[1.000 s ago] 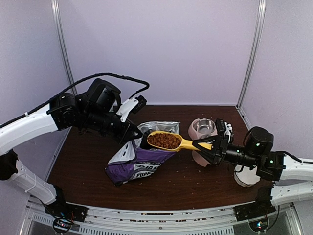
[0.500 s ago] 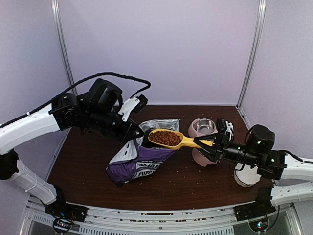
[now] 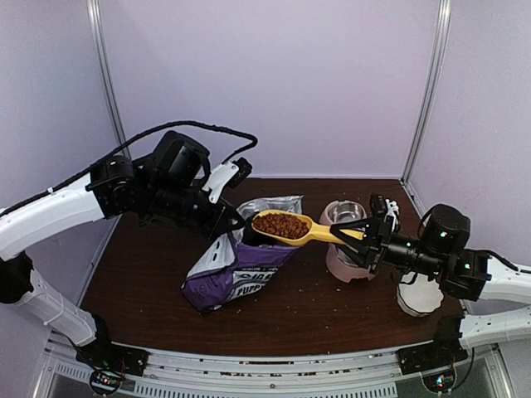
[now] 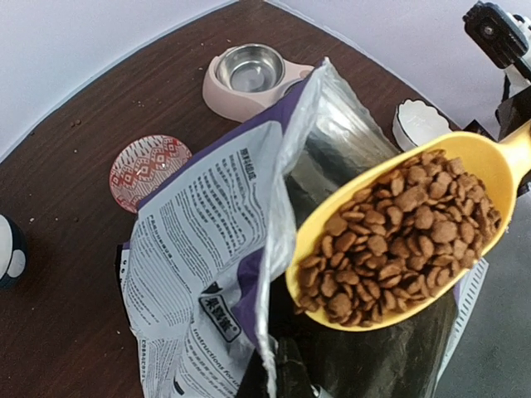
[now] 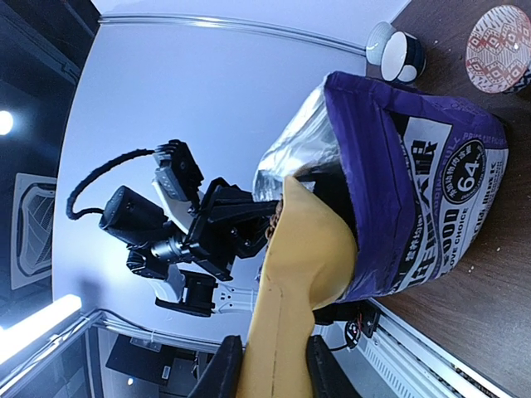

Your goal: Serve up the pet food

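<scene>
A robotics lab test booth is shown. The space is enclosed by plain pale lilac panel walls (image 3: pixel 274 83) joined by metal posts (image 3: pixel 427 91). A dark brown table (image 3: pixel 141 274) is edged by an aluminium rail (image 3: pixel 274 369), at which a left arm (image 3: pixel 50 215) and a right arm (image 3: pixel 498 286) are mounted. A black cable (image 3: pixel 191 127) is looped above the left arm, and a strip light (image 5: pixel 33 327) is seen past the panels.

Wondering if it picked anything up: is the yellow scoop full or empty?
Full. The yellow scoop is heaped with brown pet food, held roughly level over the open purple bag by the right gripper.
</scene>
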